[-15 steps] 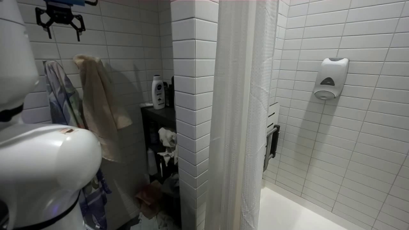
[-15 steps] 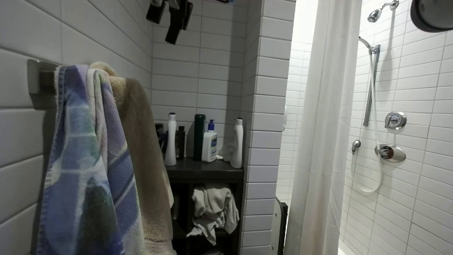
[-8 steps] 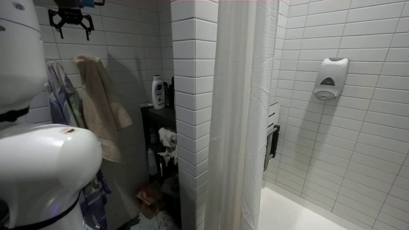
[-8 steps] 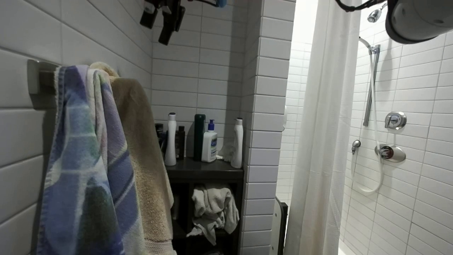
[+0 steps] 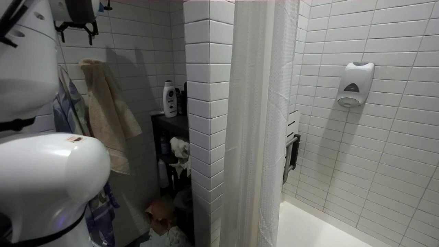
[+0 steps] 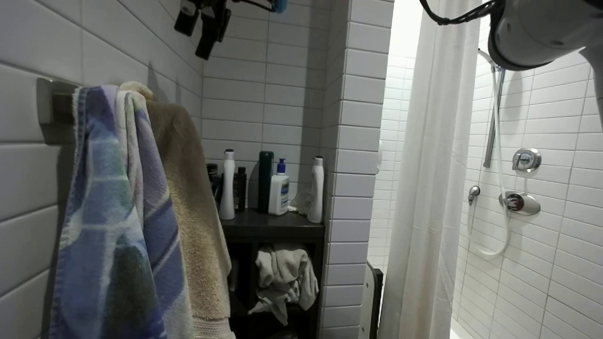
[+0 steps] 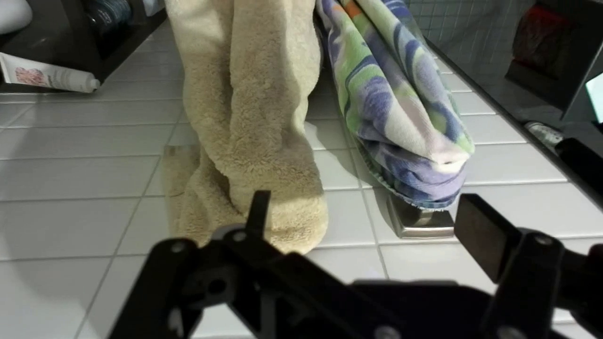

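1. White tile (image 7: 75, 174) covers the wall where the beige towel (image 7: 268, 103) hangs in thick folds.
2. Above the beige towel, apart from it in both exterior views, hangs the gripper (image 7: 367, 209); its fingers (image 7: 480, 238) are spread wide and have hold of nothing.
3. One finger crosses in front of the beige towel's near end in the wrist view; the opposite one appears to the right of that towel, beside a metal mount (image 7: 419, 223).
4. Just beside the beige towel, on that mount, hangs a patterned towel (image 7: 400, 89) in blue, purple and green.
5. Right of the beige towel in both exterior views stands a dark shelf unit (image 6: 273, 231). Bottles (image 6: 227, 188) line its top, among them a white pump bottle (image 6: 279, 195) with a blue head; a rumpled pale cloth (image 6: 287, 273) hangs out of a compartment beneath.
6. Farther right of the beige towel, past a tiled pillar (image 5: 209, 120), hangs a pale shower curtain (image 5: 252, 130).
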